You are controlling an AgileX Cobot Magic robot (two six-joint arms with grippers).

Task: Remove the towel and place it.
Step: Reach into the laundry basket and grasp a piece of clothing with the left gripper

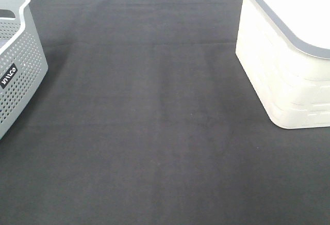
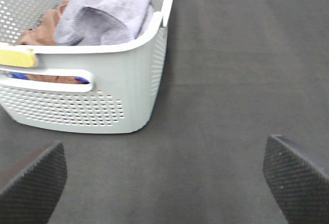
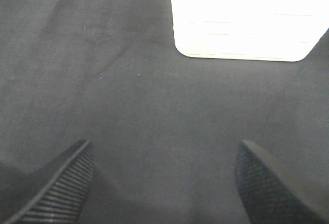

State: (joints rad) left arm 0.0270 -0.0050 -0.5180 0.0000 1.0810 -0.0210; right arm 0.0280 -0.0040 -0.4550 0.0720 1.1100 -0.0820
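as towel (image 2: 105, 16) lies in basket (image 2: 131, 85), left pincer (image 2: 164, 183) wide, right pincer (image 3: 167, 183) wide

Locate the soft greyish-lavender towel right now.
In the left wrist view, the greyish-lavender microfibre towel lies crumpled inside the perforated grey plastic basket, beside a brownish-orange cloth; that basket stands at the exterior view's left edge.

Black pads (image 3: 59, 188) — ribbed, rounded
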